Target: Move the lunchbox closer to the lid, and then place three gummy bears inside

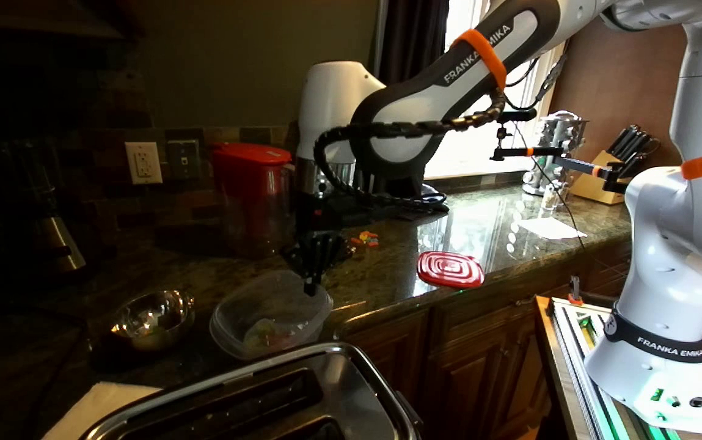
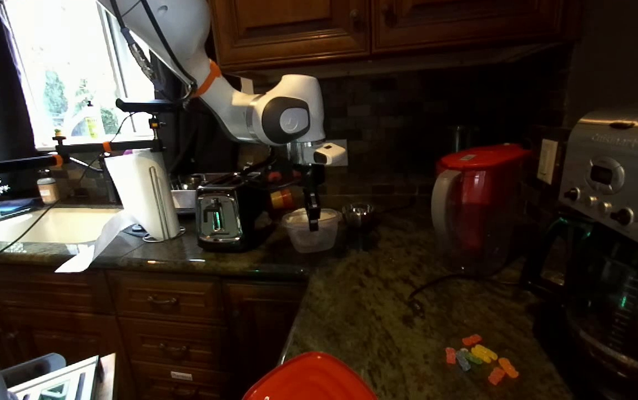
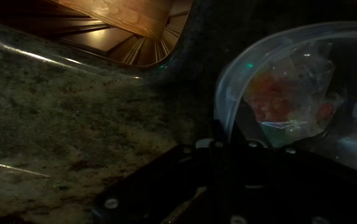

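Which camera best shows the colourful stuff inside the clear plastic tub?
The wrist view: looking into the clear tub, it shows crinkled clear wrapping with red, orange and green showing through. In an exterior view that is a blurred patch of green and red; in an exterior view I can't make it out through the tub's cloudy side.

Daylight floods in through a window (image 2: 60, 61), washed out toward white in both exterior views, as the rest of the scene lies dim. Glare whitens the polished counter (image 1: 387, 269) beneath it, and highlights streak the red lid (image 1: 450, 269). Heavy shadow surrounds the metal bowl (image 1: 137, 318), which throws back small warm glints, and the coffee pot (image 2: 618, 311) all but melts into black. Green light glows on the robot base (image 1: 662, 366). The wrist view is murky and soft, the gripper (image 3: 229, 138) a near-black silhouette, details inside the plastic tub (image 3: 237, 71) hazy, warm light pooling on the wooden floor (image 3: 125, 14).
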Available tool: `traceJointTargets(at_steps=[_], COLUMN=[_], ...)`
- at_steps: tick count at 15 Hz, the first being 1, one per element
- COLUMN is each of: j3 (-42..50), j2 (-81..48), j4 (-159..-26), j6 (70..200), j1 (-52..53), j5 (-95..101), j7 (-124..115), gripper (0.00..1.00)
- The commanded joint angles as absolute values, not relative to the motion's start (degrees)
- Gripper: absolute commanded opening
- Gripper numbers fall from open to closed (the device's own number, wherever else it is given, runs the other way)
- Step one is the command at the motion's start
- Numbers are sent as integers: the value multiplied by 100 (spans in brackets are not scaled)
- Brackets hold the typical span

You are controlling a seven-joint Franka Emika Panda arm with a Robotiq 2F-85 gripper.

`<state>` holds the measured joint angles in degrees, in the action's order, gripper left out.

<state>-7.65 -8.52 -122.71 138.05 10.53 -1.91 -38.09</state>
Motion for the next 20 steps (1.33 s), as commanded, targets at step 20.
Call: traceJointTargets(at_steps=[20], j3=[-423], j2=[929], j4=[-14912], j6=[16094], j1=[217], j5=[-1539], j7=[-4949], gripper=[1])
